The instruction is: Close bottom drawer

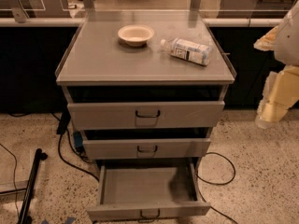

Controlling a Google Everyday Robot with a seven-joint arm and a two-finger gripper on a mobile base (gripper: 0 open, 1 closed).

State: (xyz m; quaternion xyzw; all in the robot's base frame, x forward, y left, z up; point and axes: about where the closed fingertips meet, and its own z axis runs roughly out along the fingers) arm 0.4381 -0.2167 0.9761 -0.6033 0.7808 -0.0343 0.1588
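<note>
The bottom drawer (148, 185) of the grey metal cabinet is pulled far out toward me. Its shallow box shows empty inside. Its front panel (117, 212) is at the lower edge of the view, with a small dark wire handle (149, 214). My arm comes in at the right edge, cream and white, and my gripper (267, 118) hangs beside the cabinet's right side at a height above the cabinet top, well above and right of the bottom drawer, touching nothing.
The top drawer (145, 114) and middle drawer (146, 148) stand slightly out. A bowl (135, 34) and a lying plastic bottle (187, 51) are on the cabinet top (93, 59). Black cables (219, 171) lie on the speckled floor. A dark stand (32, 181) is at the left.
</note>
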